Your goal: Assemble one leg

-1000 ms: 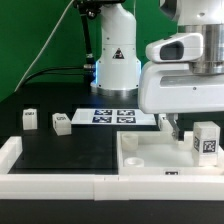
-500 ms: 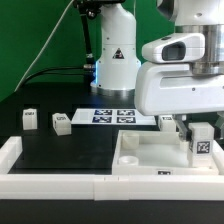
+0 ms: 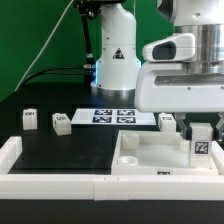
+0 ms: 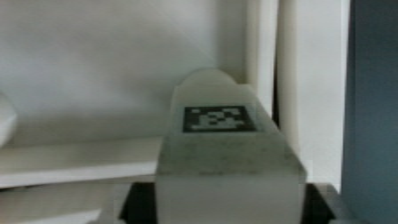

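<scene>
In the exterior view, the big white square plastic tray with raised rims (image 3: 150, 158) sits on the black table (image 3: 70, 150), toward the exterior view's right. The robot's white two-finger gripper (image 3: 200, 130) hangs over the tray's near right corner. Its dark fingers (image 3: 191, 131) are closed on a small white plastic leg block with a black-and-white square tag (image 3: 201, 146). The block stands upright, low inside the tray by its right rim (whether it touches the tray floor, I cannot tell). Three more small white tagged blocks lie outside the tray: one (image 3: 166, 121) just behind it, and two (image 3: 61, 123) (image 3: 29, 119) well off to the exterior view's left of it. The flat white marker board (image 3: 112, 116) lies behind the tray, near the robot's white base (image 3: 115, 60).

In the wrist view, the held block (image 4: 222, 150) fills the middle, tag facing the camera. The tray's white wall (image 4: 107, 80) is right behind it.
</scene>
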{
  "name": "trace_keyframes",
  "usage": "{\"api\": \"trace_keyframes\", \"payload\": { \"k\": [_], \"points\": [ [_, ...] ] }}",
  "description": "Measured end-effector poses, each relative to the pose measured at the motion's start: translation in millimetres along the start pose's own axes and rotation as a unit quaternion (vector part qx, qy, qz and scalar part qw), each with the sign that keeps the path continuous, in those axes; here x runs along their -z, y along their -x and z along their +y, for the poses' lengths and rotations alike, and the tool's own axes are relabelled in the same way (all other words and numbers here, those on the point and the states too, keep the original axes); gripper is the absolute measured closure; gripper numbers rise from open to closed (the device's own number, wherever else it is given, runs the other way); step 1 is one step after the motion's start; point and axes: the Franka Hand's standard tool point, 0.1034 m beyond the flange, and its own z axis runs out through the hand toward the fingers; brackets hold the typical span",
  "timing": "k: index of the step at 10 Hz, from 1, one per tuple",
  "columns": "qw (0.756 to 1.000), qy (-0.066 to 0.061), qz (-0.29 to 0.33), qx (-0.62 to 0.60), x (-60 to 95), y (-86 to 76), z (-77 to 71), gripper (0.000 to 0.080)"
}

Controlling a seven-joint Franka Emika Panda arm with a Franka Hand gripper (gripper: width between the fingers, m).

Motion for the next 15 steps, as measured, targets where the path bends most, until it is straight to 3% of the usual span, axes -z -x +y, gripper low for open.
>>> {"api": "trace_keyframes", "payload": {
  "k": [3, 5, 7, 9, 10, 11, 12, 13, 15],
  "points": [
    [0.978, 0.022, 0.018, -0.207, 0.9, -1.3, 18.4, 0.0499],
    [0.950, 0.033, 0.031, -0.310, 1.4, -1.2, 27.5, 0.0479],
    [0.931, 0.044, 0.035, -0.361, 2.4, -1.7, 38.9, 0.0479],
    [0.931, 0.045, 0.035, -0.360, 1.9, -2.0, 40.5, 0.0475],
    [0.931, 0.045, 0.035, -0.360, 1.5, -1.9, 40.6, 0.0370],
    [0.931, 0.045, 0.035, -0.360, 1.4, -1.8, 40.7, 0.0208],
    [0.931, 0.045, 0.035, -0.360, 1.2, -1.8, 40.8, 0.0208],
    [0.931, 0.046, 0.035, -0.360, 1.1, -1.7, 40.8, 0.0156],
    [0.931, 0.046, 0.035, -0.360, 0.9, -1.6, 40.9, 0.0156]
  ]
}}
